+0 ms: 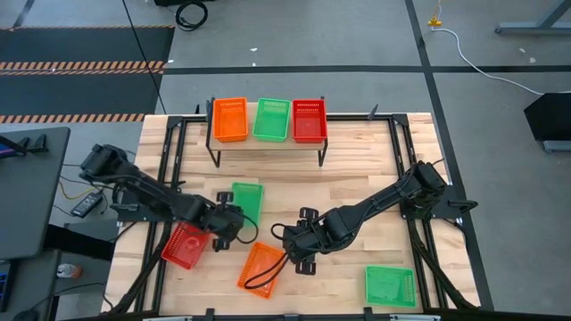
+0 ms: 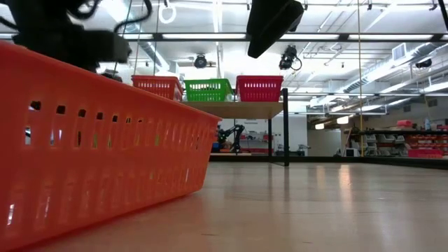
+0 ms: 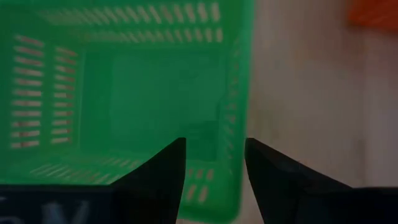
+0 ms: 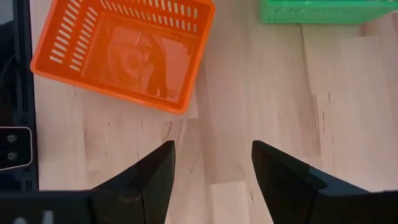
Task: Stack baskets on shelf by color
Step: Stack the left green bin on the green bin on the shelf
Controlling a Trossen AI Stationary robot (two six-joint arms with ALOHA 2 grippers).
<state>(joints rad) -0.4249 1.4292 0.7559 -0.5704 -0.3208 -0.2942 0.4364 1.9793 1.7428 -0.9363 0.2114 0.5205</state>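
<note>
Three baskets sit side by side on the shelf (image 1: 268,141): orange (image 1: 230,119), green (image 1: 272,119) and red (image 1: 310,119). On the tabletop lie a green basket (image 1: 248,200), a red basket (image 1: 185,246), an orange basket (image 1: 261,268) and a second green basket (image 1: 390,285). My left gripper (image 1: 234,217) (image 3: 214,168) is open over the near end of the first green basket (image 3: 124,93), with one finger on either side of a corner of its wall (image 3: 229,155); I see no touch. My right gripper (image 1: 296,246) (image 4: 212,168) is open over bare wood beside the orange basket (image 4: 124,56).
Black frame rails (image 1: 166,169) run along the table's left and right sides. A dark cable loop (image 1: 266,278) hangs over the orange basket. In the low view the orange basket (image 2: 91,147) fills the near left. Bare wood (image 1: 357,169) lies between shelf and arms.
</note>
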